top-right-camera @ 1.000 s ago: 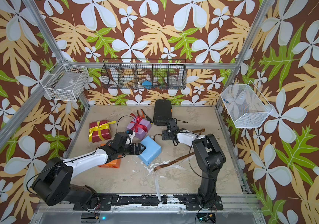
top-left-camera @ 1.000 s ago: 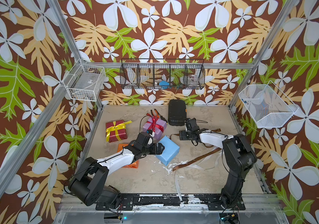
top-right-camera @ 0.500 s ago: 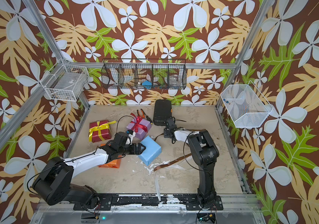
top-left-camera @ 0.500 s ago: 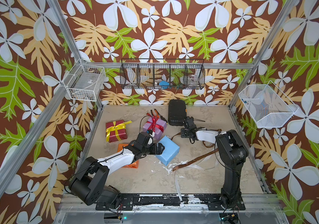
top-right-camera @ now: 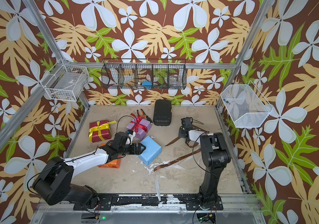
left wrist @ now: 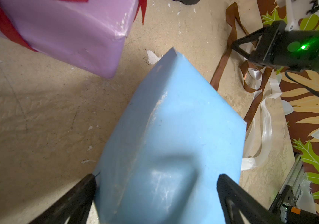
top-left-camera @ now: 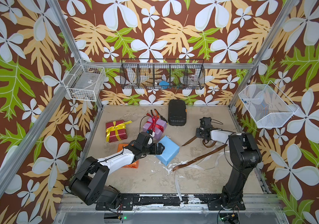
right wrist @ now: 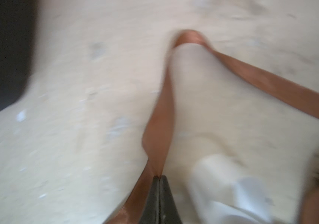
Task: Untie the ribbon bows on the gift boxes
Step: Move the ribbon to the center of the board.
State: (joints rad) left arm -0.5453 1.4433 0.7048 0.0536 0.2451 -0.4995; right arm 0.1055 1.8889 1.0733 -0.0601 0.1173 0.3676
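My left gripper point(top-left-camera: 159, 150) point(left wrist: 156, 186) stands open astride a corner of the bare light blue box point(top-left-camera: 168, 153) point(left wrist: 174, 126). The orange box point(top-left-camera: 122, 148) lies partly hidden under the left arm. Behind stand the dark red box point(top-left-camera: 116, 131) with its yellow bow point(top-left-camera: 117, 126) and the lilac box point(top-left-camera: 155, 127) with its red bow point(top-left-camera: 154, 121). My right gripper point(top-left-camera: 200, 135) point(right wrist: 159, 177) is shut on the loose brown ribbon point(right wrist: 160, 116) point(top-left-camera: 188, 141) right of the blue box. A loose white ribbon point(top-left-camera: 193, 165) trails across the floor.
A black ribbed case point(top-left-camera: 177, 112) and pliers point(top-left-camera: 155, 113) lie at the back. Wire baskets hang on the left wall point(top-left-camera: 85, 85), back wall point(top-left-camera: 162, 74) and right wall point(top-left-camera: 265, 105). More brown ribbon point(top-left-camera: 199, 158) stretches across the floor in front of the right arm.
The right gripper has shut on the brown ribbon and swung right, away from the blue box, drawing the ribbon with it. The left arm has not moved.
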